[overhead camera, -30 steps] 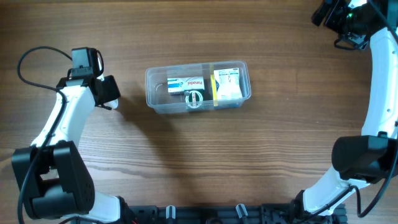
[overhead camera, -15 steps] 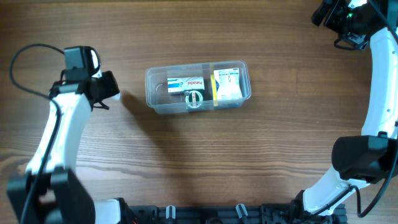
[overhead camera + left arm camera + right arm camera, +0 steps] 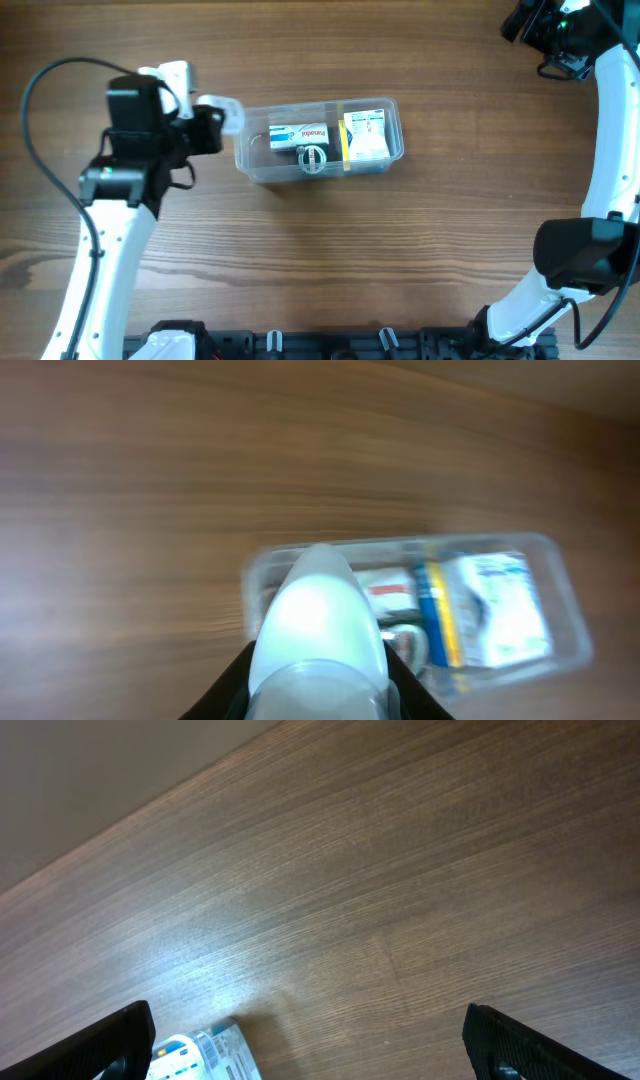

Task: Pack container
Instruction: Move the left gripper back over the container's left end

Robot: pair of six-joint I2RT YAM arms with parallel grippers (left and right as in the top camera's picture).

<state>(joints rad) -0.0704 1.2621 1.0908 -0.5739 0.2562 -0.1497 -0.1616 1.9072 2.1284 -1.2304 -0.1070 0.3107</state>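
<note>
The container [image 3: 318, 140], a clear tub, lies on the wooden table with a white and blue box [image 3: 298, 134], a yellow and white box [image 3: 366, 135] and a small round metallic item [image 3: 313, 158] inside. My left gripper [image 3: 212, 128] hovers at the tub's left end, shut on a smooth white rounded object [image 3: 226, 107]. In the left wrist view that white object [image 3: 318, 622] fills the space between the black jaws, with the container [image 3: 545, 622] beyond it. My right gripper [image 3: 540, 25] stays at the far right corner, open [image 3: 308, 1025] and holding nothing.
A white and blue labelled item [image 3: 205, 1056] lies in the tub at the lower left of the right wrist view. The left arm's black cable [image 3: 40, 85] loops over the table's left side. Bare wood surrounds the tub.
The left arm has swung right and slightly towards the table's far side, carrying the white object from well left of the tub to its left end. The right arm has not moved.
</note>
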